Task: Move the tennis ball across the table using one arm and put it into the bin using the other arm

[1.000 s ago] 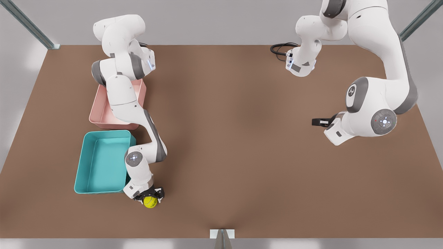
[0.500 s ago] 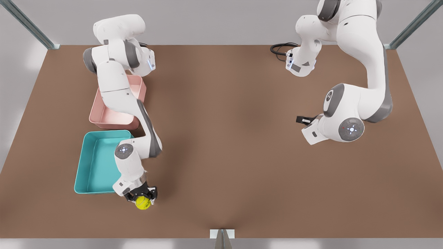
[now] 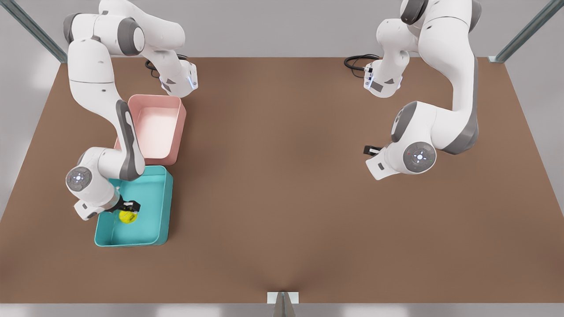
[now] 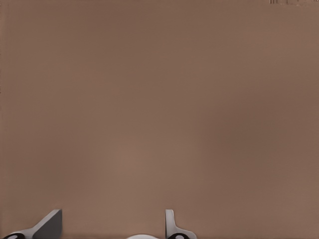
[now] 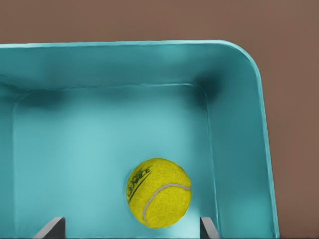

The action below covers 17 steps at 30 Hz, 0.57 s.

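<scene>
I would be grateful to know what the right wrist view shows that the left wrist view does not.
Right wrist view: the tennis ball lying free on the floor of the teal bin, between the right tool's spread fingertips. Left wrist view: the left tool, open, waiting over bare table. Shared: brown tabletop and a pair of open fingertips at the picture's edge.

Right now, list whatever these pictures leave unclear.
- Tennis ball: whether it rests on the floor of the bin or hangs above it. The right gripper, open, overlaps it in the front view.
- Left gripper, open: mostly hidden behind its own wrist in the front view.
- Pink tub: one corner hidden by the right arm.
</scene>
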### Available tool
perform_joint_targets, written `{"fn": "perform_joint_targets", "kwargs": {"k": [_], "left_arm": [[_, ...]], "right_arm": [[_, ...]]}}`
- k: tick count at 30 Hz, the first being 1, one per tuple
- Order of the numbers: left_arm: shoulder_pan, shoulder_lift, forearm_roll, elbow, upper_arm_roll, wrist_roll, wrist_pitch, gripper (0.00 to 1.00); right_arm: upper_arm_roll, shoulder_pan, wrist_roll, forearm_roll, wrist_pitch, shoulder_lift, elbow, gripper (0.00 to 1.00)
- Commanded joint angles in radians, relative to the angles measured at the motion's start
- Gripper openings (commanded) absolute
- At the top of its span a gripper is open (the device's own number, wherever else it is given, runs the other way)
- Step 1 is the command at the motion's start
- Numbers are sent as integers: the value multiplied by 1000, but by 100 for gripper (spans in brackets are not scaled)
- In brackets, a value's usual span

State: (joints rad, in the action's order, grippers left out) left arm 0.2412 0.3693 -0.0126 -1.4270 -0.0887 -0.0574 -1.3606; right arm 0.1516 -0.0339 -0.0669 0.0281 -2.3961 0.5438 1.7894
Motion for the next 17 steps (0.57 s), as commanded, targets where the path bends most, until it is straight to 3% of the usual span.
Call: {"fn": "perform_joint_targets", "kwargs": {"k": [1, 2, 4, 7, 13, 17], "left_arm": [[1, -1, -4, 0, 0, -73, -2, 100], [0, -1, -4, 2, 0, -73, -2, 100], [-2, -1, -4, 5, 0, -73, -3, 100], [-5, -3, -4, 5, 0, -71, -3, 100], [-5, -1, -6, 7, 1, -71, -5, 100], [-5, -1, -6, 7, 1, -71, -17, 100]], "right_arm": [[0, 0, -235, -4, 84, -4, 4, 100], [-10, -1, -234, -27, 163, -44, -28, 100], [-66, -1, -165, -22, 506, -143, -179, 100], [-86, -4, -5, 22, 888, -159, -436, 100], [-90, -30, -24, 64, 1035, -367, -443, 100], [-84, -27, -18, 107, 1069, -389, -440, 100]]}}
